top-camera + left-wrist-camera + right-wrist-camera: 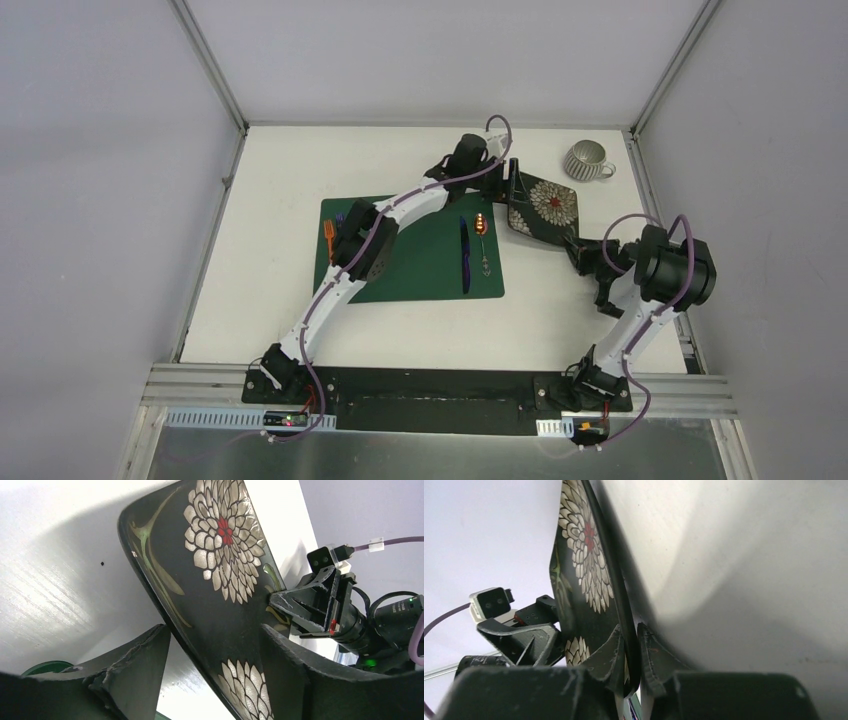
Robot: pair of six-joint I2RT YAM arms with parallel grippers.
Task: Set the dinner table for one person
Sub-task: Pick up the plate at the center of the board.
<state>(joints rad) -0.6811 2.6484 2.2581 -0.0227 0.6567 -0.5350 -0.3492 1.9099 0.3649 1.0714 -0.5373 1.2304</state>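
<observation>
Two grippers on one plate (545, 208): right gripper (634, 655) is pinched tight on its near-right rim, left gripper (215, 630) has jaws spread astride the opposite rim, can't tell if they bite. Plate hangs tilted over the dinner table (420, 335), just right of the green placemat (420, 270). Risk as I see it: if left closes on the slanted rim it levers the plate out of the thin right pinch, or unsynced arms twist it loose onto the spoon (482, 223)
</observation>
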